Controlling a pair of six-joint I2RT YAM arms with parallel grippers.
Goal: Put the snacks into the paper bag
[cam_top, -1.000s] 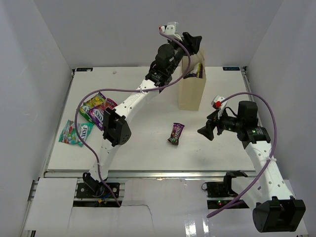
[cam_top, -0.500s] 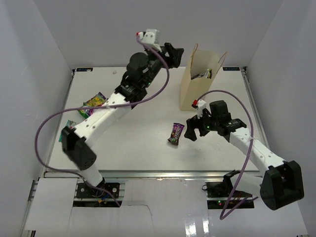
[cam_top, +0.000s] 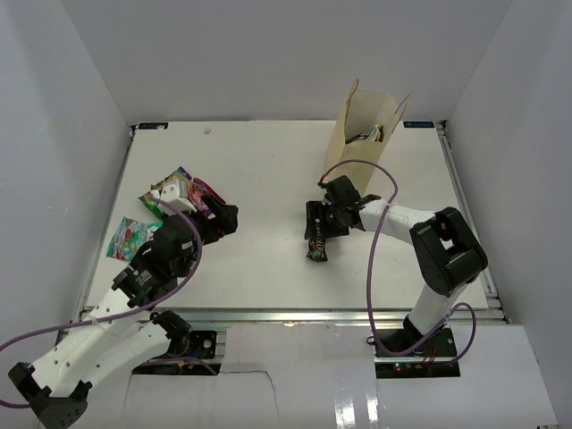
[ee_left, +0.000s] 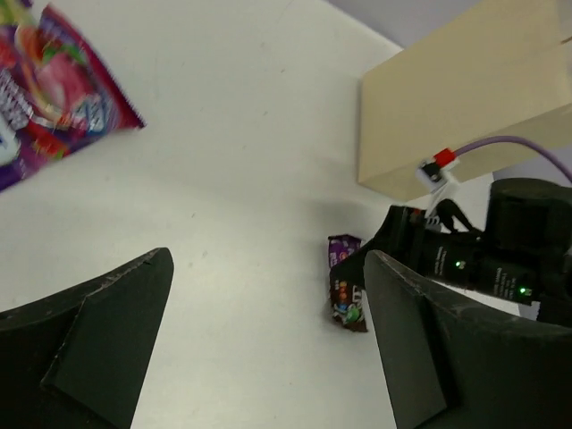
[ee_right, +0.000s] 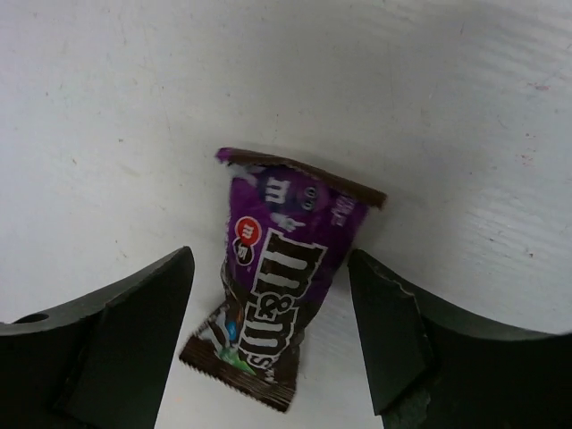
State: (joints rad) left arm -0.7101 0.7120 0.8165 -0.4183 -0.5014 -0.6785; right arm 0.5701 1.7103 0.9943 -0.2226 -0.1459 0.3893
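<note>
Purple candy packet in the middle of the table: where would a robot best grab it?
Probably across its narrow middle, straight down from above. The purple candy packet lies flat on the table, longer than wide, so its two long edges can be pinched. The right gripper hangs open over it, straddling those edges.

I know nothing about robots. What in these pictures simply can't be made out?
- Contents of the paper bag: in the top view its walls hide all but a sliver at the mouth.
- Small dark packet: in the top view the right hand covers its upper part.
- Pink candy bag: cut off by the left wrist picture's edge.
- Teal-white packet: in the top view the left arm overlaps one side, and the print is too small to read.
</note>
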